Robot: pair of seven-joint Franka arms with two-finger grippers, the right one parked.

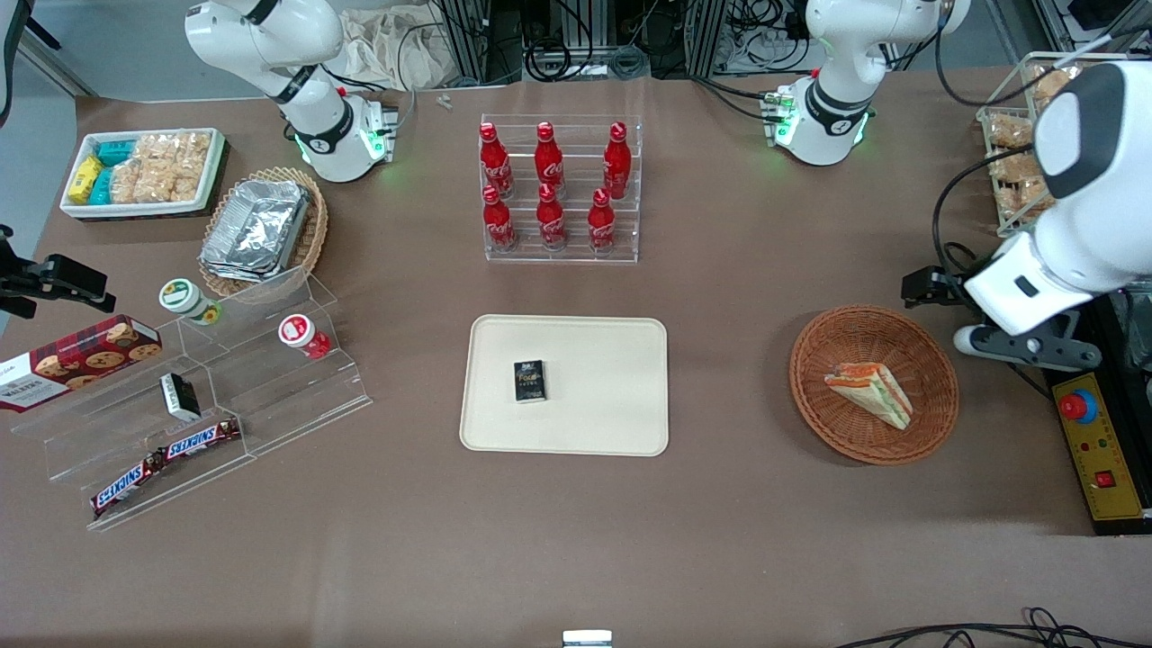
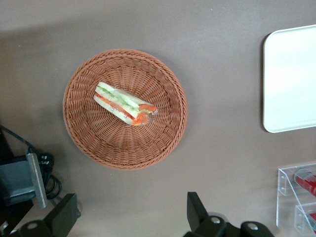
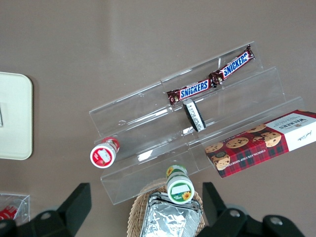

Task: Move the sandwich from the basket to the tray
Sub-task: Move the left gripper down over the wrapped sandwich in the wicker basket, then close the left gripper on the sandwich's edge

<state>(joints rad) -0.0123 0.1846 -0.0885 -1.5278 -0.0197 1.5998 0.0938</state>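
The sandwich (image 1: 871, 391), a triangular wedge with orange, red and green layers, lies in the round reddish-brown wicker basket (image 1: 814, 396). In the left wrist view the sandwich (image 2: 124, 103) lies near the middle of the basket (image 2: 168, 143). My left gripper (image 1: 927, 288) hangs open and empty above the table, beside the basket's rim toward the working arm's end; in the wrist view the gripper (image 2: 131, 215) is over bare table, apart from the basket. The cream tray (image 1: 594, 427) lies at the table's middle, with its corner showing in the wrist view (image 2: 291, 79).
A small black box (image 1: 530, 381) lies on the tray. A clear rack of red cola bottles (image 1: 558, 189) stands farther from the front camera than the tray. A yellow control box (image 1: 1100, 459) sits by the basket. A clear stepped stand (image 1: 207, 396) with snacks is toward the parked arm's end.
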